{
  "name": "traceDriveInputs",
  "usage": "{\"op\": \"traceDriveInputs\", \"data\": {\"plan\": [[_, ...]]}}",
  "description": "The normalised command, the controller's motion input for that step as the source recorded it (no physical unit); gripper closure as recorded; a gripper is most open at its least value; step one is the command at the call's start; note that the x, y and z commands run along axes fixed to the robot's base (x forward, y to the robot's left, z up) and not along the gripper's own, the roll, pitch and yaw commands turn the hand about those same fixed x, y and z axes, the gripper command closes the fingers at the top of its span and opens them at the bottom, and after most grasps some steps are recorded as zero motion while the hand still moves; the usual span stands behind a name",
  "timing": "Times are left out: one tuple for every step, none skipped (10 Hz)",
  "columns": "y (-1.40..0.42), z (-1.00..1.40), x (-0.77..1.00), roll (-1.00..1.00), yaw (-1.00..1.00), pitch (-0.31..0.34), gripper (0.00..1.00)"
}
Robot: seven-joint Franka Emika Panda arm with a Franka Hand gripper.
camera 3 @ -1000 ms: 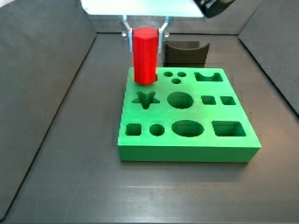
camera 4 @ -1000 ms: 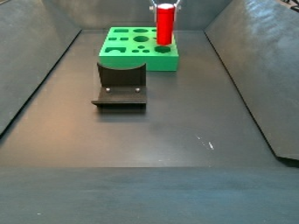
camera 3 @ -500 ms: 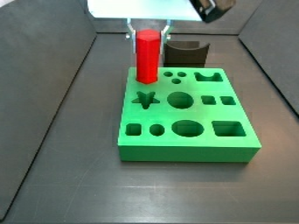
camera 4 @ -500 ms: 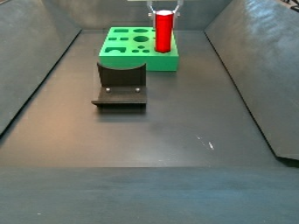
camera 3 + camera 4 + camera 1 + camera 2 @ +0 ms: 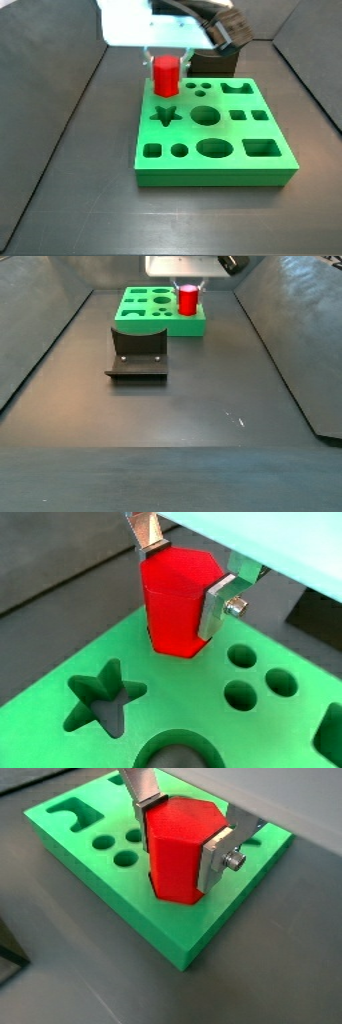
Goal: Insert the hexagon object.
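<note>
Peg upright over the green block's corner

No writing or labels readable anywhere. My gripper [image 5: 187, 574] is clamped on the red peg [image 5: 174, 604], one silver finger [image 5: 218, 852] flat against each side. The peg stands upright, long axis vertical, its six-sided top face showing in both wrist views. Its lower end sits at the top face of the green block [image 5: 221, 150], near the corner beside the star hole [image 5: 166, 114]; whether it has gone into a hole there, I cannot tell. In a side view the peg [image 5: 189, 300] rises only a short way above the block [image 5: 140, 318]. The block's other holes, round, square and notched, hold nothing. A dark grey fixture [image 5: 136, 352] stands on the floor, just behind the green block in one side view and right in front of it in the other.
</note>
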Motion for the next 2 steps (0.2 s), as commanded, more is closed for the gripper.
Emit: {"op": "traceDriveInputs", "data": {"plan": [[0.00, -0.36, -0.27, 0.00, 0.00, -0.243, 1.00], [0.00, 0.00, 0.00, 0.00, 0.00, 0.000, 1.00]]}}
